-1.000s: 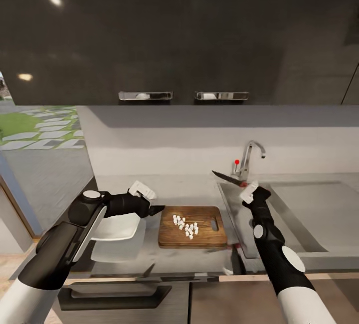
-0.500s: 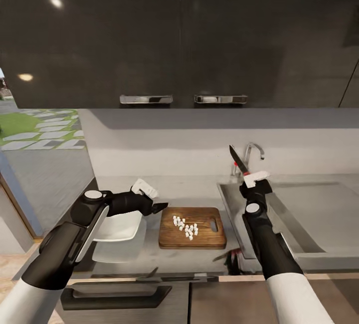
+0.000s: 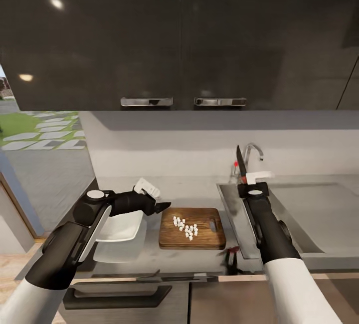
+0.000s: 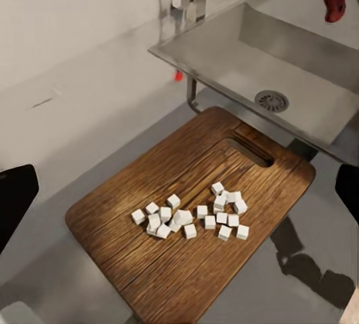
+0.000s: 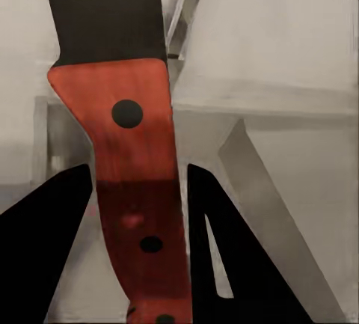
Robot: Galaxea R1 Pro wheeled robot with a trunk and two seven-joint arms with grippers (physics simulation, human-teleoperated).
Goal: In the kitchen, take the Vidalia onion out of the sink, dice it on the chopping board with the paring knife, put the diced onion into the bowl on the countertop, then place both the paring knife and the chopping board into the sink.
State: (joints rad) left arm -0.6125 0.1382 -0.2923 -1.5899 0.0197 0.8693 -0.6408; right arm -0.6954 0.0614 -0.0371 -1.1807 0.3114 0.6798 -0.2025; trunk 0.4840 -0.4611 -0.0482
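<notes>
Clamped on the paring knife's (image 3: pixel 241 163) red handle, the right gripper (image 3: pixel 253 183) holds it over the sink's (image 3: pixel 299 214) near-left corner, blade upright with its tip leaning slightly left, in front of the faucet (image 3: pixel 252 153); in the right wrist view the two dark fingers (image 5: pixel 45 242) flank the riveted handle. Left gripper (image 3: pixel 158 208) hovers with its jaws spread and nothing between them, above the gap between the bowl (image 3: pixel 118 227) and the chopping board (image 3: pixel 192 227). That board lies flat on the countertop (image 3: pixel 164 256), long axis running left to right, slot handle toward the sink, with diced onion (image 3: pixel 185 227) clustered near its middle. Bowl sits just left of the board.
</notes>
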